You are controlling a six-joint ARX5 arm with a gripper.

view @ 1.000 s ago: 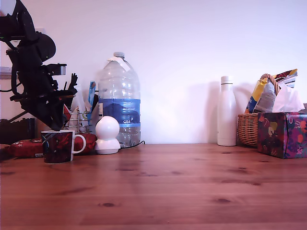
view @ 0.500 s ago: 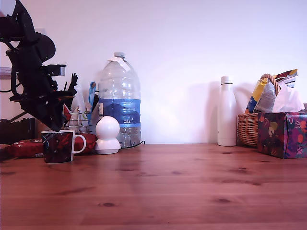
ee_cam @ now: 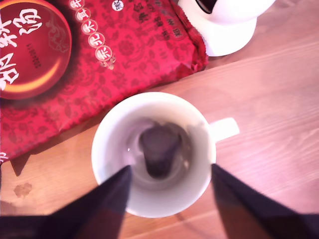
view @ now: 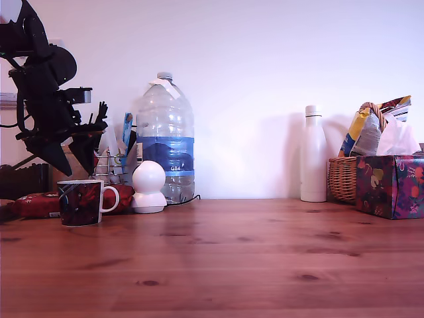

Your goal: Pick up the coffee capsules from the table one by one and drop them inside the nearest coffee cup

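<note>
Dark and small, 1 coffee capsule (ee_cam: 158,149) lay at the bottom of the coffee cup (view: 80,202). The cup stood on the table (view: 232,258) at the exterior view's left, just in front of a red packet (ee_cam: 99,55). Right above the cup hung the gripper (view: 74,162), its 2 fingers (ee_cam: 102,209) spread wide and holding nothing. A white round gadget (view: 148,187) sat beside the cup.

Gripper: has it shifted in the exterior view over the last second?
No. The gripper has only opened; its fingers, which reached the coffee cup rim earlier, now hang clear above it, spread apart.
</note>
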